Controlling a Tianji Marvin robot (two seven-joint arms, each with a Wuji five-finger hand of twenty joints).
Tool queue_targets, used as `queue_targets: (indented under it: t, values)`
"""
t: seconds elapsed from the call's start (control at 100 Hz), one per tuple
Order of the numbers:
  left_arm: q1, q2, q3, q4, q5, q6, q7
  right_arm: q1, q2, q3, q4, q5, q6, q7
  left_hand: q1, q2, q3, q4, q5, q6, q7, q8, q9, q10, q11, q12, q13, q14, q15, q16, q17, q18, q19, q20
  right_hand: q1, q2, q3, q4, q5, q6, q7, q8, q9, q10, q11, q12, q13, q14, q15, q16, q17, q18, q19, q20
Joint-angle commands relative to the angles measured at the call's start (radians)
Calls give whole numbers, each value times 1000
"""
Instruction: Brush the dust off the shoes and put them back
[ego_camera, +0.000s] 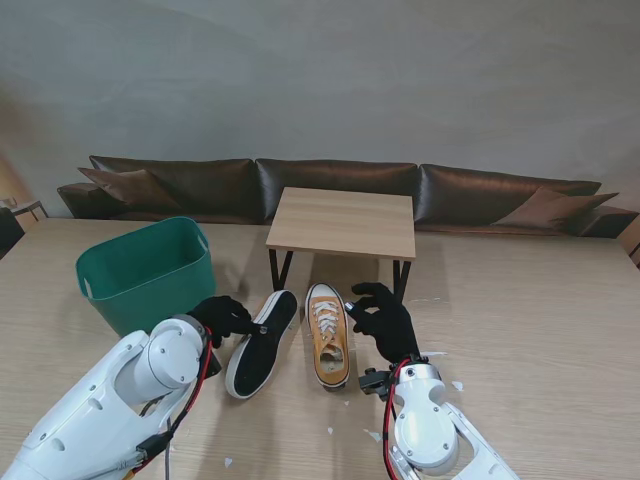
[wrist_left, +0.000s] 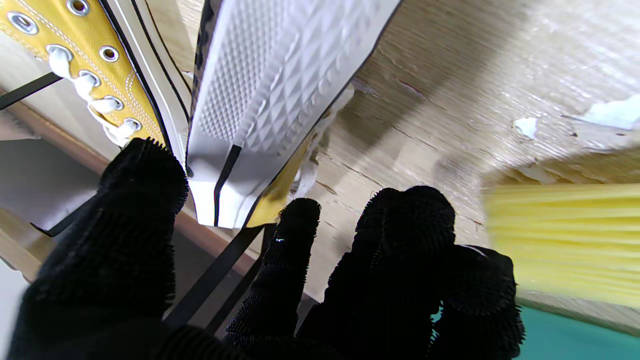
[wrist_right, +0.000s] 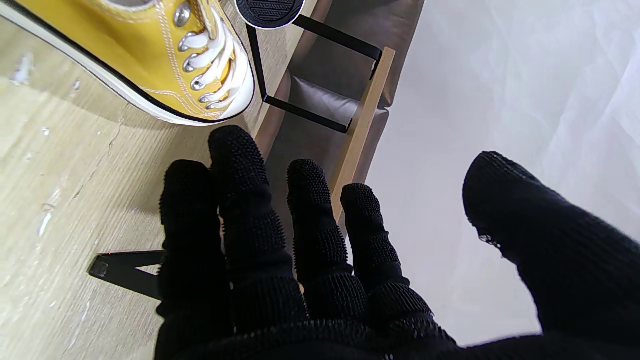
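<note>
- Fingers (wrist_right: 250, 210) of the right hand (ego_camera: 385, 318) are spread, the thumb standing well apart from the other four, and they hold nothing.
- Just beyond those fingertips stands the upright yellow shoe (ego_camera: 328, 333), toe pointing away from the robot, sole on the table (ego_camera: 520, 330).
- Left hand (ego_camera: 222, 316) fingers (wrist_left: 295, 250) are parted and loosely curled, with the end of the tipped shoe between thumb and forefinger.
- At the left fingertips lies the tipped shoe (ego_camera: 262, 341), upside down with the black sole (wrist_left: 260, 85) facing up.
- Both shoes lie side by side between the two hands.
- Yellow brush bristles (wrist_left: 560, 240) show blurred beside the left fingers.
- Beyond the left hand sits the green bin (ego_camera: 147, 272); past the shoes stands a small wooden stand (ego_camera: 342, 222).
- White scraps (ego_camera: 372, 434) dot the table near the right wrist.
</note>
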Motion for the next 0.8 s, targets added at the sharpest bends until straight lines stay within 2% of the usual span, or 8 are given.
queue_targets:
  t: [0.0,0.19,0.4,0.53,0.61,0.66,0.71,0.79]
  values:
    - [9,2,-4,-26,7,2,-23,-7,-3,-4,-4,1,1,16,-30,26,-34,43,-12,-13,-9,-7,-2,14,12,15,-19,29,20,18,-9,3,1,12,-20,17,-2,30,17,-8,-11,1,14,11,-16,-2,19,8,2,-5,-153,3,-13,16]
    - [22,5,-12,-56,17,4,-33,-7,-3,-6,-4,-2,0,16,-28,31,-44,45,-14,-15,-12,-12,-3,16,11,14,-22,31,18,18,-10,4,1,11,-20,18,-2,30,17,-8,-11,1,14,12,-16,-1,18,8,2,-5,-153,3,-14,17]
    - [42,9,-26,-102,48,-25,-34,-2,2,-5,0,-16,7,27,-14,40,-50,48,-11,-14,-11,-16,-8,14,10,14,-35,39,18,22,-23,8,-4,12,-17,16,-4,30,23,-13,-11,1,10,11,-18,-2,13,9,-2,-6,-156,5,-16,16]
    - [69,19,-51,-152,110,-87,-53,2,10,-2,0,-39,15,47,9,58,-73,54,5,-17,11,-2,-23,-28,14,36,-93,37,16,40,-59,-51,4,46,-20,11,-9,29,26,-17,-13,1,4,8,-21,-3,5,8,-6,-7,-163,5,-21,15]
    - [86,17,-67,-175,121,-124,-39,-1,17,3,-7,-54,18,61,18,58,-76,56,17,-21,20,5,-29,-51,9,39,-137,50,-3,42,-74,-63,2,58,-21,9,-12,29,28,-23,-15,1,-4,6,-24,-3,-1,5,-9,-8,-166,5,-25,15]
    - [96,15,-78,-188,121,-150,-28,-3,22,6,-12,-63,21,74,26,56,-73,57,33,-17,36,20,-24,-65,0,38,-178,61,-50,33,-99,-70,-19,69,-23,9,-14,29,26,-29,-18,0,-13,3,-26,-4,-10,5,-13,-9,-173,4,-29,15]
    - [106,14,-88,-200,114,-169,-23,-5,29,11,-18,-73,25,93,32,55,-65,57,35,-15,36,31,-33,-81,-29,10,-256,80,-167,1,-166,-69,-83,65,-25,8,-18,30,26,-40,-20,0,-30,1,-31,-4,-24,2,-18,-10,-183,3,-36,14]
    - [122,14,-100,-214,98,-194,-24,-10,43,19,-27,-95,31,134,41,58,-63,57,39,-20,35,40,-42,-108,-69,-61,-358,100,-368,-84,-278,-73,-186,7,-28,6,-26,30,23,-57,-27,-1,-57,-5,-36,-4,-51,-4,-29,-12,-198,1,-48,14]
